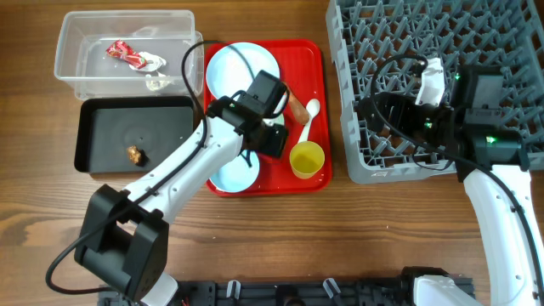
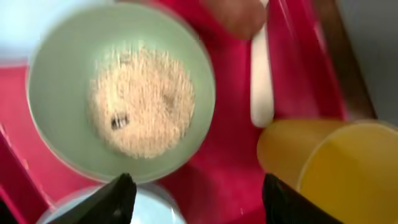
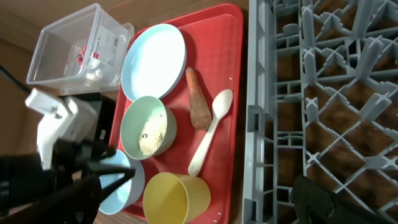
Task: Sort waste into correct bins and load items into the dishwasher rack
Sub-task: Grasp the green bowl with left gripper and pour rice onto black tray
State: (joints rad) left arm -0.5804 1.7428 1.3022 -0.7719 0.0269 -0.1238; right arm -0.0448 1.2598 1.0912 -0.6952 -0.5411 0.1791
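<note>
Where the left jaws stand: left gripper hangs over the red tray, jaws spread apart, nothing grasped.
Mint bowl against those jaws: mint bowl lies just ahead of the fingertips. Its near rim is close by the lower-left one in the wrist frame, and it is not between them.
Rice: white rice grains, one heap inside the mint bowl, a dark speck in it.
Right jaws: right gripper is over the left part of the dishwasher rack, jaws parted and holding nothing, apart from the tray's dishes.
Dishes on the tray, counted: one plate; two bowls, the mint bowl and a pale blue bowl; one yellow cup; one white spoon.
Carrot-like stick: one, on the tray just beside the spoon, below the plate's edge.
Bins, counted: two, on the table left of the tray.
Clear tub: holds one sachet wrapper and crumpled tissue.
Black tub: holds one brown lump.
Overhead view alone: shows the black tub's lump, but the left arm covers the mint bowl.
Both wrist views: show mint bowl, pale blue bowl and cup together, the pale blue bowl partly behind the left arm.
Left wrist view alone: shows the rice close up; the stick is a blur at the top edge.
</note>
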